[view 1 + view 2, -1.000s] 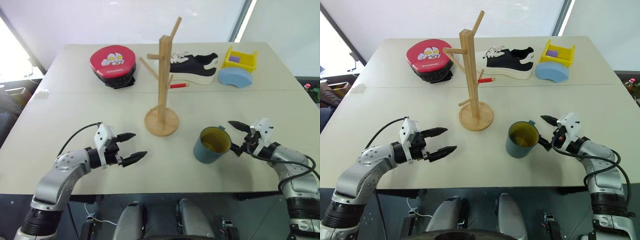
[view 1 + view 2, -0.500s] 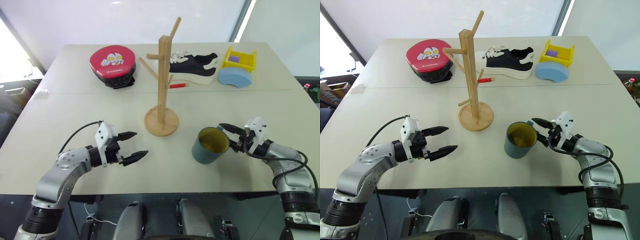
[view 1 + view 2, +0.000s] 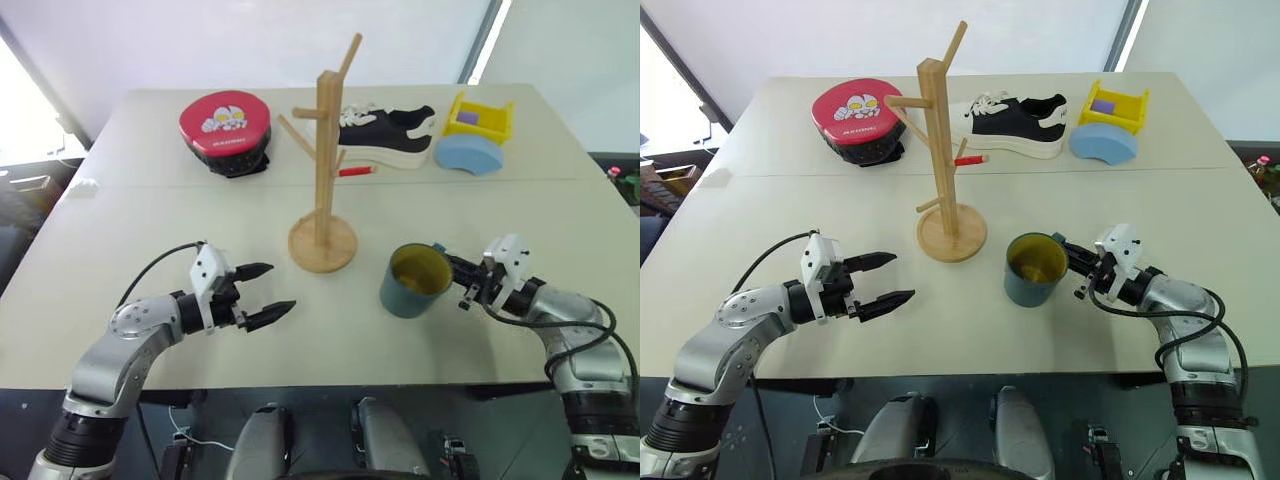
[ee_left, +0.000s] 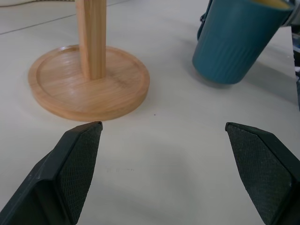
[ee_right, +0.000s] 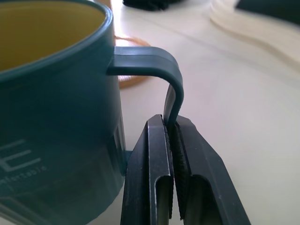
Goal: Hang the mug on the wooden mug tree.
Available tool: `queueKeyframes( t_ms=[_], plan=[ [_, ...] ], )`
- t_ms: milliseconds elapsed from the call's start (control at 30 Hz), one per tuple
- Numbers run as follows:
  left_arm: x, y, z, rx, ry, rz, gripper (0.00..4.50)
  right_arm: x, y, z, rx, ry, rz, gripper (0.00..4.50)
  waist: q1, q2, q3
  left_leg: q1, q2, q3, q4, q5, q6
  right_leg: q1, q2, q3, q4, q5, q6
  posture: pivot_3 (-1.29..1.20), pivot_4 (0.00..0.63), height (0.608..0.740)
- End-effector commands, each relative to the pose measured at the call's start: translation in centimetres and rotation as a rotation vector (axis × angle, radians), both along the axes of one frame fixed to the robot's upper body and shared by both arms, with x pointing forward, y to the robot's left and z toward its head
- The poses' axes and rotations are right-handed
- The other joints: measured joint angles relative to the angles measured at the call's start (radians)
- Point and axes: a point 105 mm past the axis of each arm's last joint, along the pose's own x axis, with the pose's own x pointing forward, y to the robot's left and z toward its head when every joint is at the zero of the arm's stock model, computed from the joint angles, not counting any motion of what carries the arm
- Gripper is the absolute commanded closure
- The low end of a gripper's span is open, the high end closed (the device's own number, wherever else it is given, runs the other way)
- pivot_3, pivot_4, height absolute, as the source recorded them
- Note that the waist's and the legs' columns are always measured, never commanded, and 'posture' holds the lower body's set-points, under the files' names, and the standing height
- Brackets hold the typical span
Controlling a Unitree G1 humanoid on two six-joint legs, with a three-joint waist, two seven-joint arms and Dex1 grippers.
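— Where is the mug [image 3: 415, 280] found, and how is it set?

— It is seen toward the near edge of the table [image 3: 140, 200], right of the middle, tilted slightly, its yellow mouth turned up and a little toward the mug tree [image 3: 325, 160]. Its long axis is thus close to upright. The handle [image 5: 154, 70] is pointed away from the tree, toward the right edge.

— By which arm is it reached?

— By the right one. The right gripper [image 5: 172, 140] is clamped thin on the lower part of the handle, approached from the right edge, roughly level. The left gripper [image 3: 262, 293] is held wide and empty near the front edge, left of the tree's round base [image 4: 89, 82].

— What is the coming move judged to turn on?

— The tree stands just beyond and left of the mug, near the table's middle. Since the handle faces away from the pegs [image 3: 293, 132], a lift and a turn of the mug are probably needed before the loop can be slipped over one.
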Motion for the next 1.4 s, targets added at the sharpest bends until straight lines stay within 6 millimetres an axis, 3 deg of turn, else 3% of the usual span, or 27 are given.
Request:
queueKeyframes(
  t_ms=[33, 167, 733, 1033, 1400],
  plan=[
    [0.2, 0.1, 1.1, 0.0, -0.057, 0.002, 0.0, -0.9, 3.2, 4.1, -0.1, -0.176, 0.085, 4.46, 0.0, 0.0, 0.0, 0.0, 0.0, 0.0, 0.0, 0.0, 0.0, 0.0, 0.0, 0.0, 0.0, 0.0, 0.0, 0.0, 0.15, 0.735],
    [0.4, 0.1, 1.5, -0.001, -0.075, -0.002, 0.0, -1.1, 5.1, 6.2, -0.168, -0.257, 0.11, 4.46, 0.002, 0.0, 0.0, 0.0, 0.0, 0.0, 0.0, 0.0, 0.0, 0.0, 0.001, 0.0, 0.0, 0.0, 0.0, 0.0, 0.15, 0.735],
    [0.6, -0.5, 4.8, -0.033, -0.148, -0.049, 0.0, 1.3, 6.9, 12.0, -0.306, -0.408, 0.071, 4.46, 0.001, 0.0, 0.0, -0.001, 0.0, 0.0, 0.002, 0.0, 0.0, 0.0, 0.001, -0.001, 0.0, 0.0, 0.0, 0.0, 0.15, 0.735],
    [0.6, -0.5, 5.6, -0.047, -0.161, -0.052, 0.0, 1.9, 8.1, 13.1, -0.326, -0.444, 0.095, 4.46, 0.001, -0.001, 0.0, -0.001, -0.001, 0.0, 0.002, 0.0, 0.0, 0.0, 0.001, -0.001, 0.0, 0.0, 0.0, 0.0, 0.15, 0.735],
    [-0.1, -1.0, 8.9, -0.127, -0.193, -0.099, 0.0, 3.0, 9.5, 13.6, -0.347, -0.451, 0.096, 4.46, 0.0, -0.001, 0.0, -0.001, -0.001, 0.0, 0.002, 0.0, 0.0, 0.0, 0.001, -0.001, 0.001, 0.0, 0.001, 0.0, 0.15, 0.735]
  ],
)
